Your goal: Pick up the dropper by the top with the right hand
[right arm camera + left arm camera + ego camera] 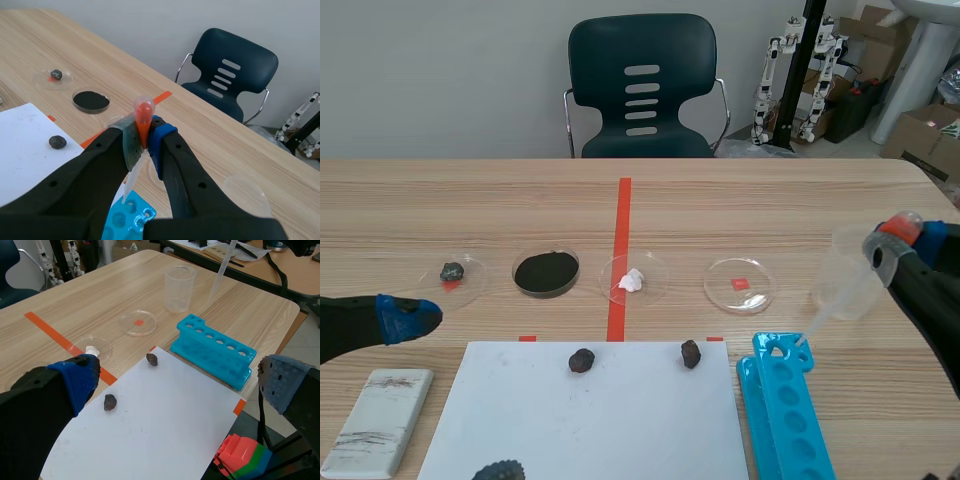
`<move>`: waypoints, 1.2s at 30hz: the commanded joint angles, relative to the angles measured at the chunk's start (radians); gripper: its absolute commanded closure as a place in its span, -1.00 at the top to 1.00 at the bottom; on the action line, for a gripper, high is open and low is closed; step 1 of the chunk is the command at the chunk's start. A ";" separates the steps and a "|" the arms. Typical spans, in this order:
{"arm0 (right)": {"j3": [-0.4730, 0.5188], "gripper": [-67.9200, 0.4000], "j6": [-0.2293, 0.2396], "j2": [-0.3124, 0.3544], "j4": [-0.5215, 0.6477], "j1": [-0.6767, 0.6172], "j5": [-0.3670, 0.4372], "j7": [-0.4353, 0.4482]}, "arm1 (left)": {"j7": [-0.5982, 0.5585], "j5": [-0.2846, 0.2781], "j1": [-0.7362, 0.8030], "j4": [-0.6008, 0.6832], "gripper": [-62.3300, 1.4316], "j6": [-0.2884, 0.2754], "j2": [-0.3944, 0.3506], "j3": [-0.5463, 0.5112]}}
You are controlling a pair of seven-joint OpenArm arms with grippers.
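The right claw point(143, 134) is pinched on the orange-red bulb of the dropper point(143, 116) and holds it clear of the tabletop point(770, 215) near the right edge. Its clear stem slants down, with the tip near the plastic beaker point(848, 272) and the blue tube rack point(785, 410). The left claw point(180, 381) hovers, spread wide, over the tabletop's left side.

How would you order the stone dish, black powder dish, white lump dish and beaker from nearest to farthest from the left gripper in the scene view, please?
From the left gripper:
1. Stone dish, just ahead of it.
2. Black powder dish, left of centre.
3. White lump dish, at the centre.
4. Beaker, far right.
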 commanded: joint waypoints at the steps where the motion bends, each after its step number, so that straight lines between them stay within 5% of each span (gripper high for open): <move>1: 0.015 -0.96 -0.005 0.007 0.023 -0.009 0.012 0.012 | -0.018 -0.013 -0.003 0.013 1.00 0.002 0.002 0.003; 36: 0.021 -0.96 -0.004 0.007 0.029 -0.014 0.011 -0.010 | -0.018 -0.013 -0.003 0.013 1.00 0.002 0.002 0.003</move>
